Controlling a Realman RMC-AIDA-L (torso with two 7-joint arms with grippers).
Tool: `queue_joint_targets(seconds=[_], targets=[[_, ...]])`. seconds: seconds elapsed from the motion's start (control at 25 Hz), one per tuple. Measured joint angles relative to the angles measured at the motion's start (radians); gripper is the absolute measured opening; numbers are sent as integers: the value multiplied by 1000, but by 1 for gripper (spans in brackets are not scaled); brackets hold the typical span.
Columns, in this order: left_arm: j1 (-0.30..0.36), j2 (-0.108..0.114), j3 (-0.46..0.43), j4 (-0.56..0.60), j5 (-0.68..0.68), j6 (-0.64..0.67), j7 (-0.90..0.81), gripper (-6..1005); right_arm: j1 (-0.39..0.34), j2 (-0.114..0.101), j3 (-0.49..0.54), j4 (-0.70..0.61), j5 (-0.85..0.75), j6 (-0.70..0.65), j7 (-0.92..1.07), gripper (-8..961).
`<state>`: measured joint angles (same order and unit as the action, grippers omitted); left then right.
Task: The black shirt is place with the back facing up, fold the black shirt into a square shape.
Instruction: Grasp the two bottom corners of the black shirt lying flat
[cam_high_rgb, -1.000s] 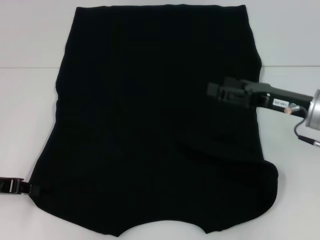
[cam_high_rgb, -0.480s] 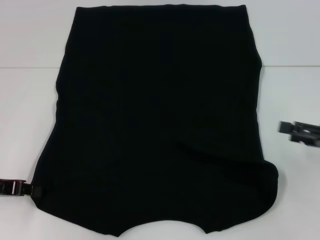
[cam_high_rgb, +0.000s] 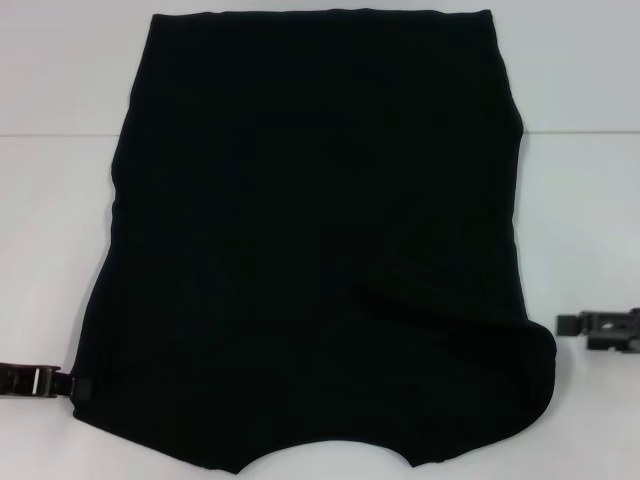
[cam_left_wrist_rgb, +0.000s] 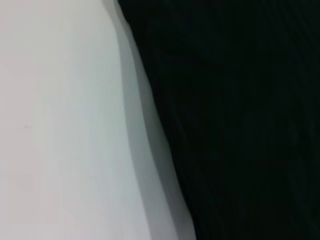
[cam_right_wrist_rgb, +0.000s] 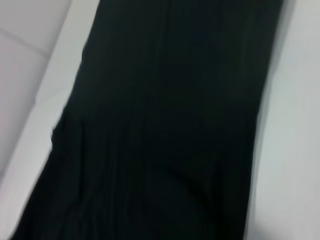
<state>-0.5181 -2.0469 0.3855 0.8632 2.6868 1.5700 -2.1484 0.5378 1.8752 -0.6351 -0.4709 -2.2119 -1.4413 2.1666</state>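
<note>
In the head view, the black shirt (cam_high_rgb: 315, 240) lies spread flat on the white table (cam_high_rgb: 580, 180), neckline toward the robot, its right sleeve folded in over the body. The left gripper (cam_high_rgb: 62, 383) touches the shirt's near left edge; the right gripper (cam_high_rgb: 600, 328) sits just beside its right edge; the left is nearly closed; whether the right is open or closed cannot be told. The left wrist view shows shirt edge against table. The right wrist view shows the shirt lying lengthwise.

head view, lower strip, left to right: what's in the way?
left gripper at the shirt's left edge → black shirt spread on the white table → right gripper just off the shirt's right edge.
</note>
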Motion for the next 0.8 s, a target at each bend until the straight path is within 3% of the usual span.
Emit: queue_joint_targets(seconds=[0.12,0.32,0.68,0.8], targets=[[2,-1,0,0,-6,0,0,39,24,21,0,-4,-42,2,-3,881],[2,0,-1,1,-11,4,1,44,40,30,-10,1,-47,-1,-12,820],[-3,4,-1,2,-12,6,1,54,56,76,-47,-11,-59,29,-41,711],[-4,5,0,2,-12,6,1,57,51,78,-46,-13,-59,30,-55,583]])
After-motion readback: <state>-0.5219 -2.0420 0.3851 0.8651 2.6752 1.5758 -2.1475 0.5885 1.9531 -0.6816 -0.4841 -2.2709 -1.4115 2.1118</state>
